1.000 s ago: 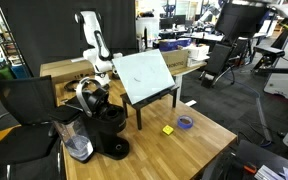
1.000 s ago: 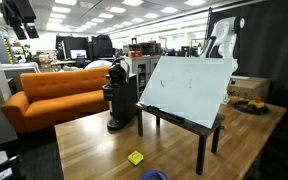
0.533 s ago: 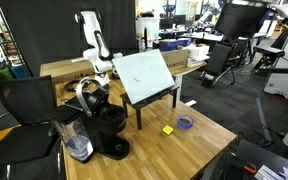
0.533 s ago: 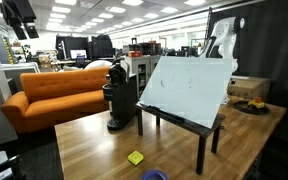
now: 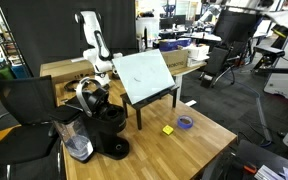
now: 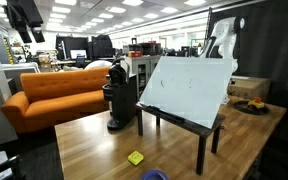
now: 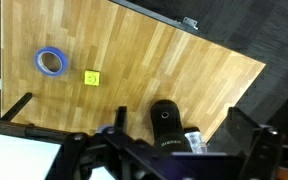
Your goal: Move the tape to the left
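The tape [image 7: 51, 62] is a flat blue-purple ring lying on the wooden table [image 7: 174, 60]. It is at the upper left of the wrist view, next to a small yellow block [image 7: 91, 77]. The tape also shows near the table's edge in both exterior views [image 5: 185, 122] [image 6: 154, 175]. My gripper [image 7: 181, 125] hangs high above the table, far from the tape. Its two dark fingers are spread wide with nothing between them. Another robot's white arm [image 5: 94, 45] stands behind the tilted whiteboard [image 5: 144, 75].
A black coffee machine [image 5: 106, 125] [image 7: 166, 120] stands on the table beside the whiteboard's black stand [image 6: 189, 90]. The yellow block [image 5: 168, 129] lies close to the tape. A black chair [image 5: 24, 110] is by the table, and an orange sofa [image 6: 54, 95] stands beyond it.
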Available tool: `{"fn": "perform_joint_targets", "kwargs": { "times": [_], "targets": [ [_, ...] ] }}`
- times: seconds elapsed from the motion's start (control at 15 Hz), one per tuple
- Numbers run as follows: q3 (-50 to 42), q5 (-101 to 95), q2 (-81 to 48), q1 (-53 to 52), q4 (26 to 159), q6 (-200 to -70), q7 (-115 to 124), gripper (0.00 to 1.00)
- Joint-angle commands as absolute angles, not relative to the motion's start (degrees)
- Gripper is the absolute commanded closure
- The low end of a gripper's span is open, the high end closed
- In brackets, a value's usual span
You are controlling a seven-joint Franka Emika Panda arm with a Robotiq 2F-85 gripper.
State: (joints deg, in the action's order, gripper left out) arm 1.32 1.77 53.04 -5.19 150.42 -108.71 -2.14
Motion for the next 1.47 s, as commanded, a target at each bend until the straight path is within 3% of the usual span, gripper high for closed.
{"fn": "perform_joint_targets", "kwargs": {
  "times": [0.0,0.47,0.93,1.4],
  "targets": [
    [-1.85,-0.05,50.70,-3.30,152.06,-113.98,-5.85,0.00],
    [-10.51,-3.41,42.73,1.38,154.06,-126.23,-12.64,0.00],
    [-17.77,-2.37,23.71,5.09,150.84,-139.39,-17.35,0.00],
    [-18.49,1.42,4.63,7.03,141.29,-143.68,-16.69,0.00]
  ]
}}
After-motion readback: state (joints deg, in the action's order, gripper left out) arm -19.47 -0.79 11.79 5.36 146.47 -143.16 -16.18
